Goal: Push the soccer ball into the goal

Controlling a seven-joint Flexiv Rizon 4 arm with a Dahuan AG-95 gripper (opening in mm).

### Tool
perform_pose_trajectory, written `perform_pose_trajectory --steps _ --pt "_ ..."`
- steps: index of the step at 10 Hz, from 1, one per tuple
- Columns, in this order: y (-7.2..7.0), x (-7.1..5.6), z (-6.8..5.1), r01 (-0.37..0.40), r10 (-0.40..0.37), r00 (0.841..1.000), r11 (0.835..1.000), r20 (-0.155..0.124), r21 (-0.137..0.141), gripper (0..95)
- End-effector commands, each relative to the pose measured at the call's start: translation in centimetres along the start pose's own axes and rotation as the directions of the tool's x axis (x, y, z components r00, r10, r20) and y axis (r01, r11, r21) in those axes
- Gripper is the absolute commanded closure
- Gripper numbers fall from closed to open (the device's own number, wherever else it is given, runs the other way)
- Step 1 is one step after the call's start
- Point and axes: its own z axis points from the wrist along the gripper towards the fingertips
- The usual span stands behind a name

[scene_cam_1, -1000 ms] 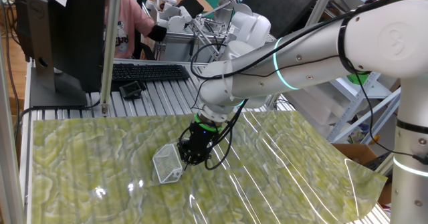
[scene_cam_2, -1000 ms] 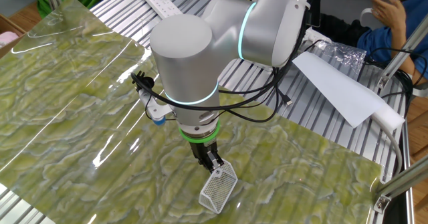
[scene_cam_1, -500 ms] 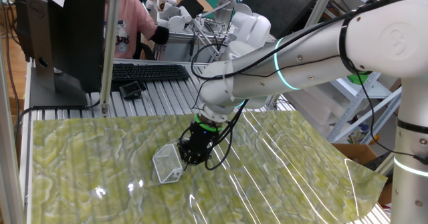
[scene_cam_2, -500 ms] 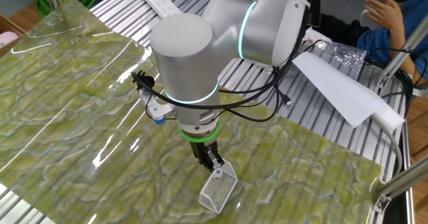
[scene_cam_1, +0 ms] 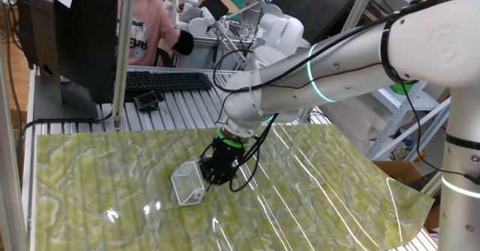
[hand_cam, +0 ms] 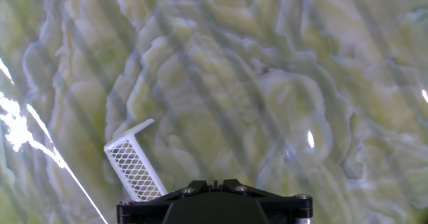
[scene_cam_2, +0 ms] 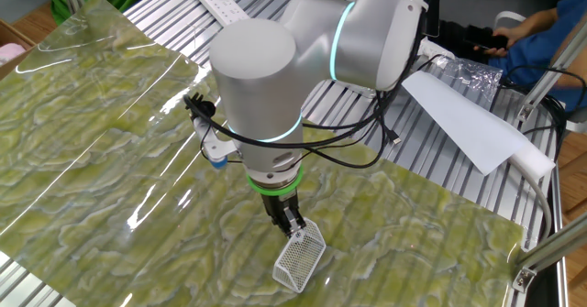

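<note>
White mesh goal: one; tool closed.

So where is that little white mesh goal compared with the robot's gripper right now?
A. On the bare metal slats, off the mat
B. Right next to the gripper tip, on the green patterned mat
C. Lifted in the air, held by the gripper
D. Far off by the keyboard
B: the goal sits on the green mat right beside the tip of the lowered gripper, and the other fixed camera shows the two just as close together.
</note>
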Motion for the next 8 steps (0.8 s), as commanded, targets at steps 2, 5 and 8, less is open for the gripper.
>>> perform_pose_trajectory --steps 2,5,8 --pt "0.01 0.01 0.0 0.001 -0.001 1.0 1.0 -0.008 -0.016 95.0" --pt "0.01 0.01 0.01 0.011 -0.011 1.0 1.0 -0.008 -0.016 95.0" --pt "0.01 0.01 0.01 0.018 -0.019 1.0 1.0 -0.007 -0.014 95.0"
